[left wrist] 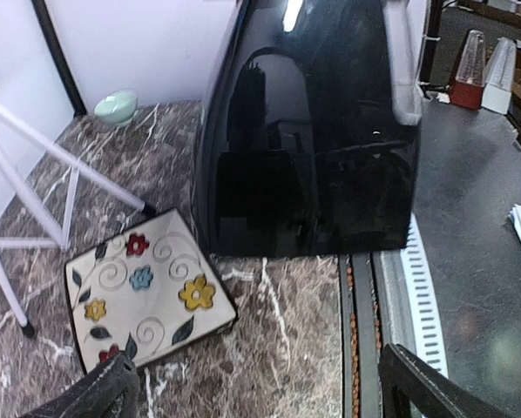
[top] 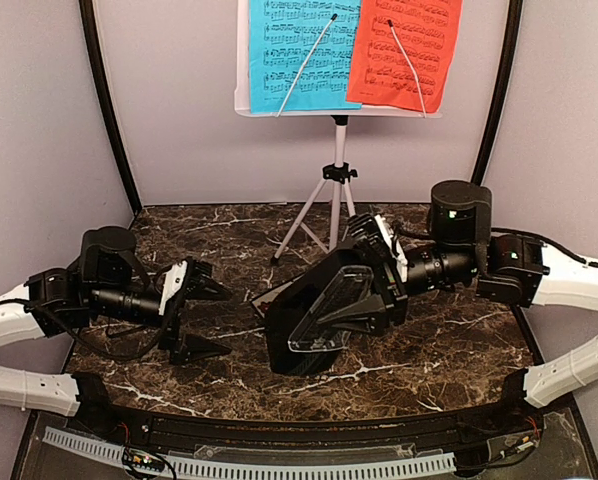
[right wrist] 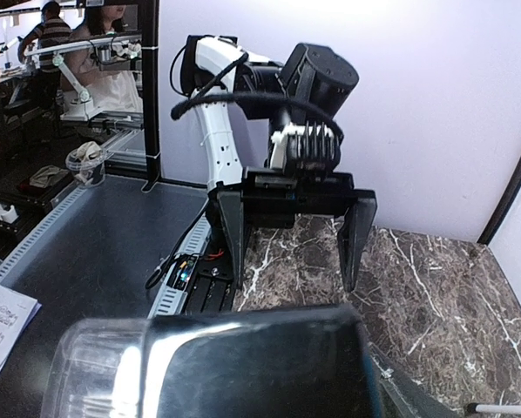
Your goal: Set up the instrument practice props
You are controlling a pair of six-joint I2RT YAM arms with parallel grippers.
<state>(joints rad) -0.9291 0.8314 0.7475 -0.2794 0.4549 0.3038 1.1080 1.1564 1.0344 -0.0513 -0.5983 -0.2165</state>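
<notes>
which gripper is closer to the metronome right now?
Right. The right gripper is clamped on the metronome from its right side. The left gripper stands open off to the metronome's left, not touching it.

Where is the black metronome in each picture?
Top external: the metronome sits in the middle, low down, tilted.
Left wrist: the metronome fills the top middle, big and dark.
Right wrist: the metronome runs along the bottom edge.
Shared landmark: the marble table shows in all three.
</notes>
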